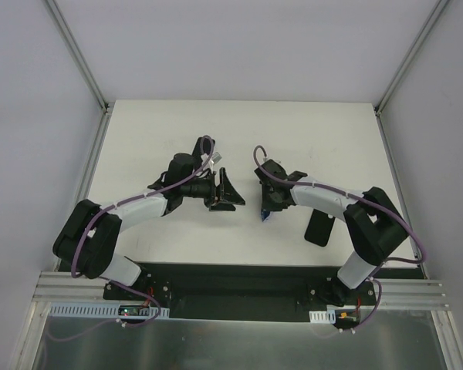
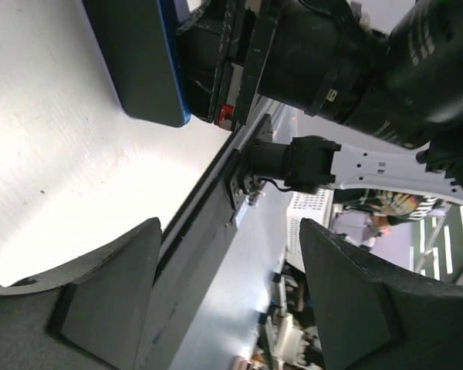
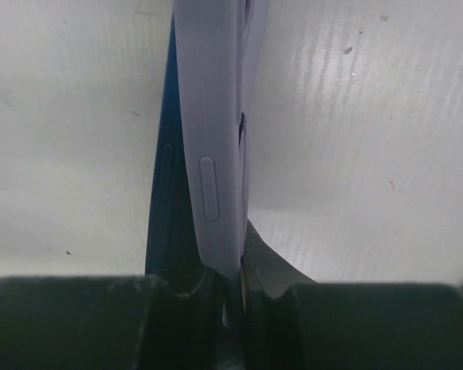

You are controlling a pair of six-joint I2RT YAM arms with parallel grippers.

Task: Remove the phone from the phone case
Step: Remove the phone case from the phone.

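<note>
My right gripper [image 1: 267, 208] is shut on the phone and case, held edge-on above the table. In the right wrist view the lavender case [image 3: 214, 139], with a raised side button, runs up from between my fingers [image 3: 272, 266]. The dark blue phone [image 3: 162, 200] lies against the case's left side and has spread slightly away from it. In the left wrist view the phone [image 2: 139, 62] shows as a dark slab with a blue edge at the top. My left gripper [image 1: 228, 194] is open and empty, a short gap to the left of the phone [image 1: 263, 219]. It also shows in its own wrist view [image 2: 228, 231].
A flat black rectangle [image 1: 319, 228] lies on the white table [image 1: 239, 131] under my right forearm. Grey walls and metal posts stand on both sides of the table. The black base rail [image 1: 239, 281] runs along the near edge.
</note>
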